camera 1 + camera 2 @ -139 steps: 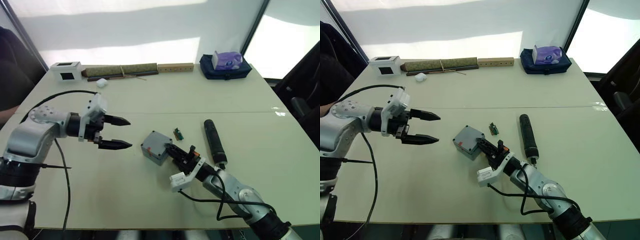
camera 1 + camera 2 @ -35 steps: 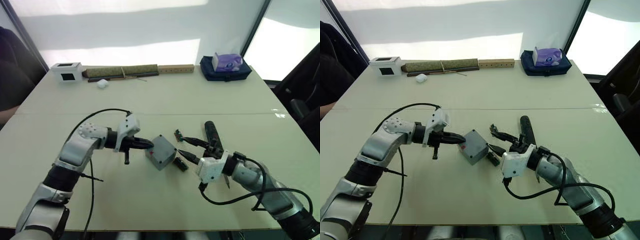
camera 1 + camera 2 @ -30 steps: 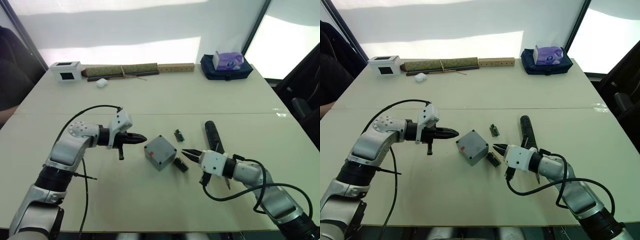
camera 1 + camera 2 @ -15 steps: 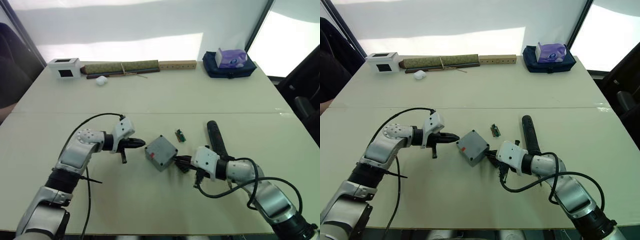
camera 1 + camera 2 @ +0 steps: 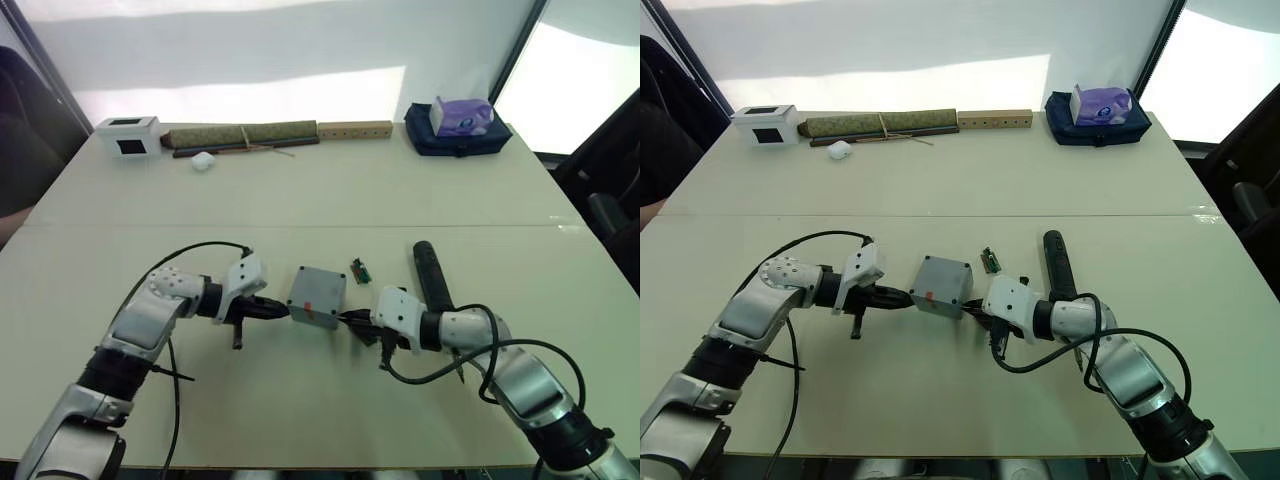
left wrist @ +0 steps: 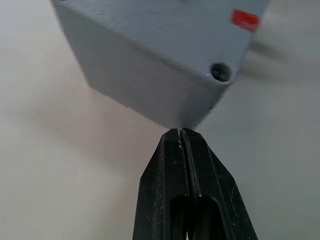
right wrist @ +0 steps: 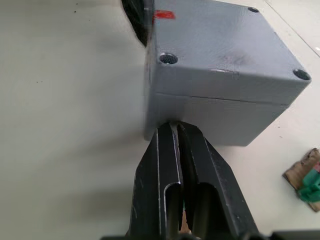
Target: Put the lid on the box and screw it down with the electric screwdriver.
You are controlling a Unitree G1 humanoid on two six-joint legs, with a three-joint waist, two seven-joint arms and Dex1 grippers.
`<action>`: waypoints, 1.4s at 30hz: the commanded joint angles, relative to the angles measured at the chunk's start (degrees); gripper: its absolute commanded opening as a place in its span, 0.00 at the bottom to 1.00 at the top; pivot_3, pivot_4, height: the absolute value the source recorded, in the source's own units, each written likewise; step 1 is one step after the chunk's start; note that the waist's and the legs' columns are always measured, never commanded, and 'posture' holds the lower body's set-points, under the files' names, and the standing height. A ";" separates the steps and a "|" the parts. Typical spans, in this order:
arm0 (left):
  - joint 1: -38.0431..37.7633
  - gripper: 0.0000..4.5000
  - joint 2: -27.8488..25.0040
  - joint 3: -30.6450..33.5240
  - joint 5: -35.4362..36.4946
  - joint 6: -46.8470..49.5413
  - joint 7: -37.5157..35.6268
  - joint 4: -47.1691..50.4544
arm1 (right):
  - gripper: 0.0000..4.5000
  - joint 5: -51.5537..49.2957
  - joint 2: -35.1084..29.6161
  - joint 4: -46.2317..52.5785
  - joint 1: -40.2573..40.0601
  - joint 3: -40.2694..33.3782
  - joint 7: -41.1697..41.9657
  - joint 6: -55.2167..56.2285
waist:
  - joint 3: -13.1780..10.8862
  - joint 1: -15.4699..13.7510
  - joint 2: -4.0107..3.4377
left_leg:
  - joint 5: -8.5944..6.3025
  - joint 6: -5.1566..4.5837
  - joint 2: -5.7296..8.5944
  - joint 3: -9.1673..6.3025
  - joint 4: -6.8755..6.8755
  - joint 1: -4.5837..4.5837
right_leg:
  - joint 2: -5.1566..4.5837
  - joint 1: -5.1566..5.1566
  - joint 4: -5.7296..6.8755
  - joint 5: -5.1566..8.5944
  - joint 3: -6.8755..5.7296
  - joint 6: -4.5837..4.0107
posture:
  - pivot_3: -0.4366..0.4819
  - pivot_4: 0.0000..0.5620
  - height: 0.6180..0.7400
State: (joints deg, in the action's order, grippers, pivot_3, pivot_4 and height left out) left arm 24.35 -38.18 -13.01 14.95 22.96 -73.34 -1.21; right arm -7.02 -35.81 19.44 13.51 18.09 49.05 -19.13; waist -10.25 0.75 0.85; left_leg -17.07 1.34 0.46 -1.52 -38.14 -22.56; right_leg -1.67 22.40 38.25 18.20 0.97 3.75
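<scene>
The grey box [image 5: 317, 297] stands on the table between my two grippers. The lid [image 7: 225, 40] sits on top of it, with a seam along the side wall, screw holes at the corners and a red mark on its top face. My left gripper [image 6: 180, 131] is shut, its tip against the box's left corner. On the opposite side, my right gripper [image 7: 175, 125] is shut too and presses the box's wall. Neither holds anything. The black electric screwdriver [image 5: 432, 278] lies on the table to the right of the box, behind my right forearm.
A small green circuit piece [image 5: 359, 270] lies just behind the box's right, another [image 7: 307, 182] beside my right gripper. Along the far edge stand a white box with a dark window [image 5: 129, 137], a rolled mat [image 5: 243, 138], a wooden bar [image 5: 354, 130] and a tissue pack [image 5: 458, 115].
My right gripper has moved left until its shut tip touches the box. The left gripper has closed in from the other side. The box has turned squarer between them.
</scene>
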 commanded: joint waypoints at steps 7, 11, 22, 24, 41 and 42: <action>-2.22 0.00 -2.34 2.79 3.81 3.54 0.03 8.61 | 0.02 0.53 2.01 -3.72 3.91 1.93 3.31 2.80 | 0.00 0.12 -0.01 | 0.00 0.00 0.00 0.02 -0.01 0.02 | 0.01 0.00 0.04 0.00 0.02 0.00 | 0.48 0.27 1.00; -4.42 0.00 -6.04 4.33 5.73 5.05 -1.34 12.39 | 0.02 1.25 1.71 -4.94 4.84 1.61 3.78 3.52 | 0.00 0.08 -0.01 | 0.00 0.00 -0.01 0.00 0.00 0.02 | 0.03 0.04 0.07 0.00 0.01 0.00 | 0.48 0.27 1.00; 0.81 0.00 -6.81 4.94 2.35 -0.52 1.18 3.20 | 0.02 0.51 -0.71 -2.94 3.27 -3.37 3.30 2.30 | 0.00 -0.09 -0.03 | 0.01 0.01 0.00 0.01 -0.05 0.05 | 0.00 -0.01 0.13 -0.03 -0.03 -0.05 | 0.48 0.27 1.00; 4.30 0.00 -4.18 3.94 0.99 -2.36 2.52 -0.79 | 0.02 0.57 -0.56 -2.79 3.31 -3.60 2.90 1.89 | 0.00 -0.31 -0.02 | 0.01 0.01 0.00 0.01 -0.05 0.06 | 0.02 -0.01 0.15 -0.03 -0.03 -0.05 | 0.48 0.27 1.00; 11.39 0.00 3.21 -0.28 -3.88 -9.07 -0.19 -12.22 | 0.02 0.81 3.13 -4.14 6.73 -2.25 1.52 -1.42 | 0.00 0.00 -0.02 | 0.07 0.11 0.03 0.05 -0.22 0.05 | 0.08 0.12 0.54 -0.04 0.05 -0.03 | 0.48 0.27 1.00; 11.14 0.00 2.98 -0.32 -3.77 -8.90 -0.71 -11.82 | 0.02 0.60 3.50 -4.56 7.00 -2.11 1.73 -1.61 | 0.00 0.00 -0.02 | 0.07 0.12 0.03 0.05 -0.23 0.06 | 0.08 0.12 0.58 -0.04 0.05 -0.03 | 0.48 0.27 1.00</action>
State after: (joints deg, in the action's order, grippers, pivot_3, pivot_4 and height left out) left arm 35.62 -34.84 -13.13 10.64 14.31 -72.44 -15.35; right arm -5.66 -33.42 14.24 19.09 15.58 50.49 -20.87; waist -10.24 0.75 0.83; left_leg -16.99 1.47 0.48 -1.48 -38.39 -22.50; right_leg -1.59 22.53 38.86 18.16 1.02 3.72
